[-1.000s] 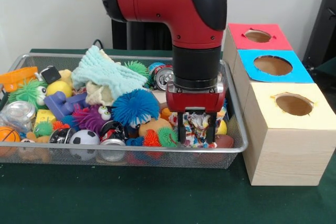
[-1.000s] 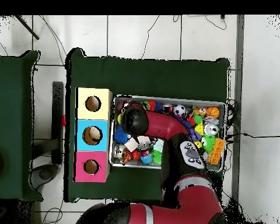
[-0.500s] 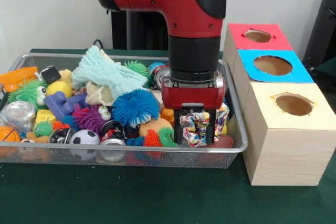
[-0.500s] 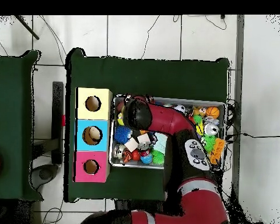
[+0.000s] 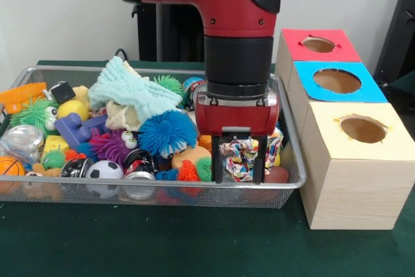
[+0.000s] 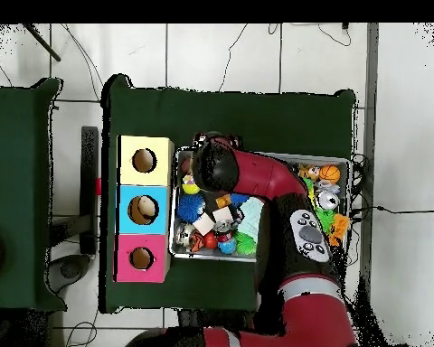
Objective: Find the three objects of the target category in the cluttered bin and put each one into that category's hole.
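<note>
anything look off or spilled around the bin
Nothing spilled: the toys sit inside the wire mesh bin. The yellow box top's hole has ragged edges. The gripper holds a multicoloured fabric scrunchie.

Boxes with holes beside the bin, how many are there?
3, in a row beside the wire bin: the yellow-topped box nearest the camera, the blue-topped box in the middle, the red-topped box farthest back. None looks hidden.

Three boxes (image 5: 353,128) stand in a row just beside the bin (image 5: 288,160).
</note>
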Controlling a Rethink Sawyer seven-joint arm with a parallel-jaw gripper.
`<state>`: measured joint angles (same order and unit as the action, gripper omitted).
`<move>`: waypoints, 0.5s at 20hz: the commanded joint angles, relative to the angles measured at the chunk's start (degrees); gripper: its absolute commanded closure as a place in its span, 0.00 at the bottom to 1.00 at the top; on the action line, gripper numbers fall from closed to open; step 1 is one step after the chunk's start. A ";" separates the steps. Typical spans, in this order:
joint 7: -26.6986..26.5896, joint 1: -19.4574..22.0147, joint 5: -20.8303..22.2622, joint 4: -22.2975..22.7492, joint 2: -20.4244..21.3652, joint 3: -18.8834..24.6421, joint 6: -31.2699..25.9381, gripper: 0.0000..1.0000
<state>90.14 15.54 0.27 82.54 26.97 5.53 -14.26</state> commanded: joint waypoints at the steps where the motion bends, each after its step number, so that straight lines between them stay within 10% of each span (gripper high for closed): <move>1: 1.58 0.84 3.53 -2.97 -6.78 4.02 -1.58 0.00; 10: 3.92 0.27 4.20 -0.69 -5.31 2.99 -1.30 0.00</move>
<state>90.14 15.52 1.81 80.15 22.02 5.54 -14.27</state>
